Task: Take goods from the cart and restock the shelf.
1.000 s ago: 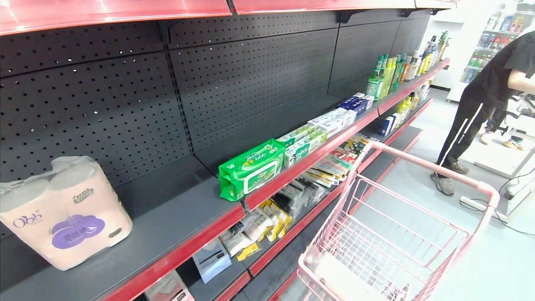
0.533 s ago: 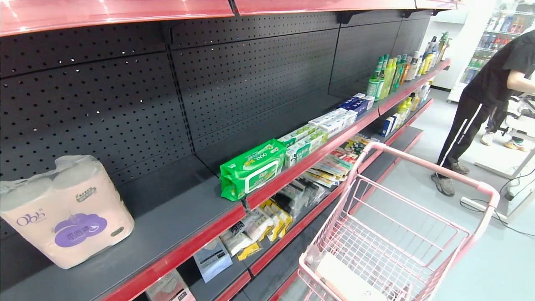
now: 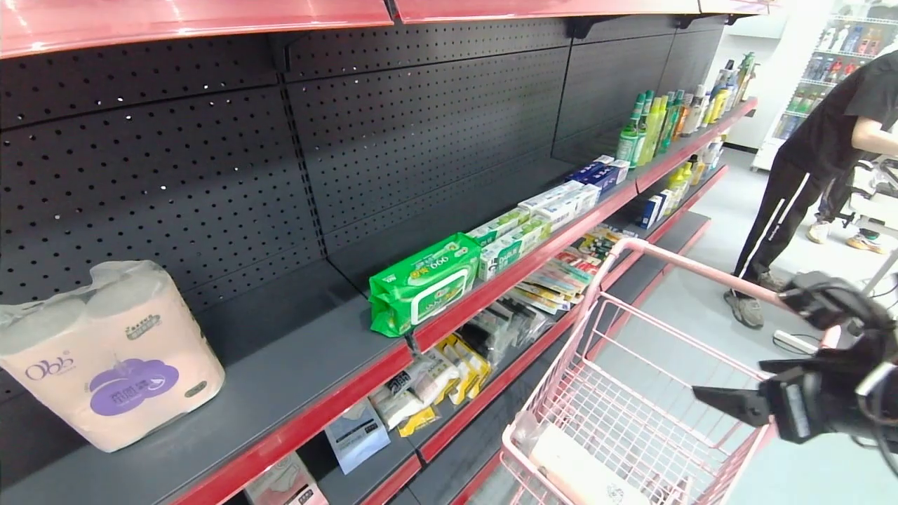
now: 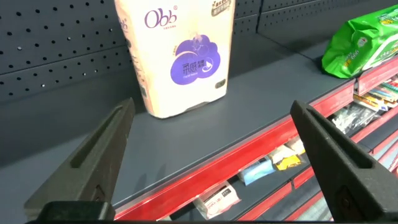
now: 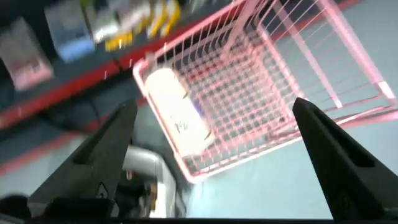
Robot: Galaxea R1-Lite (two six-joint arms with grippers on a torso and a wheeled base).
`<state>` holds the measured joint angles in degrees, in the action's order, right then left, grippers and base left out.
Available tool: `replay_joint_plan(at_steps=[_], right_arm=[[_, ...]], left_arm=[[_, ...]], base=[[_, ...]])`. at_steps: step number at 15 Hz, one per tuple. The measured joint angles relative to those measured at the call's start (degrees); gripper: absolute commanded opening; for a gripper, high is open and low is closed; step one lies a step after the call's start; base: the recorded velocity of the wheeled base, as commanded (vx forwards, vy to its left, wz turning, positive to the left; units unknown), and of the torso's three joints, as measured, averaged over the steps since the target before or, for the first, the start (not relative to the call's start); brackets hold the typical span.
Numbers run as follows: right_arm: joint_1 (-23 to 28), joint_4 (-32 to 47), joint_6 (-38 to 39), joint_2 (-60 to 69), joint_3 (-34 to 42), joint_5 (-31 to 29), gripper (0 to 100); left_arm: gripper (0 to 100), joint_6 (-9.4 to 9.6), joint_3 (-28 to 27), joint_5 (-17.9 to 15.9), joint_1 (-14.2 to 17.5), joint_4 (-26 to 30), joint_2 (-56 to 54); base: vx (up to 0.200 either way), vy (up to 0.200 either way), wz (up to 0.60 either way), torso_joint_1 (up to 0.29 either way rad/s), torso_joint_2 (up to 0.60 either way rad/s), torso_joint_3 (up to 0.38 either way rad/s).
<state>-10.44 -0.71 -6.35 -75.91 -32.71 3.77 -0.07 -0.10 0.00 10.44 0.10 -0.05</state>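
Observation:
A pink wire cart stands in front of the shelf, with a white pack lying in its near corner. My right gripper hangs open above the cart's right side and holds nothing. The right wrist view looks down between its spread fingers at the cart and the white pack. My left gripper is open and empty, facing the dark shelf board. On that board stands a toilet paper pack, also seen at the head view's left.
A green wipes pack lies at the shelf's red front edge, with toothpaste boxes and bottles farther along. Bare shelf board lies between the toilet paper and the wipes. Lower shelves hold small packets. A person stands beyond the cart.
My right arm has come into the head view from the right edge, above the cart. The goods on the shelf and in the cart have not moved.

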Motion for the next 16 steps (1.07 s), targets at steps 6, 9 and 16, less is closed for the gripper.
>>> replay_joint_plan(at_steps=[6, 9, 16], right_arm=[[-14.99, -0.62, -7.96, -28.06, -4.72, -1.77, 100], [-17.07, -0.73, -9.13, -34.28, -6.13, -4.10, 100], [-19.99, -0.95, -11.11, -41.56, -9.33, -6.88, 100]], left_arm=[[100, 0.00, 0.00, 0.00, 0.00, 0.00, 0.00], [100, 0.00, 0.00, 0.00, 0.00, -0.02, 0.00], [100, 0.00, 0.00, -0.02, 0.00, 0.00, 0.00]], base=[[0.000, 0.000, 0.00, -0.070, 0.17, 0.091], [0.000, 0.000, 0.00, -0.110, 0.25, 0.141], [0.000, 0.000, 0.00, -0.140, 0.32, 0.179]])
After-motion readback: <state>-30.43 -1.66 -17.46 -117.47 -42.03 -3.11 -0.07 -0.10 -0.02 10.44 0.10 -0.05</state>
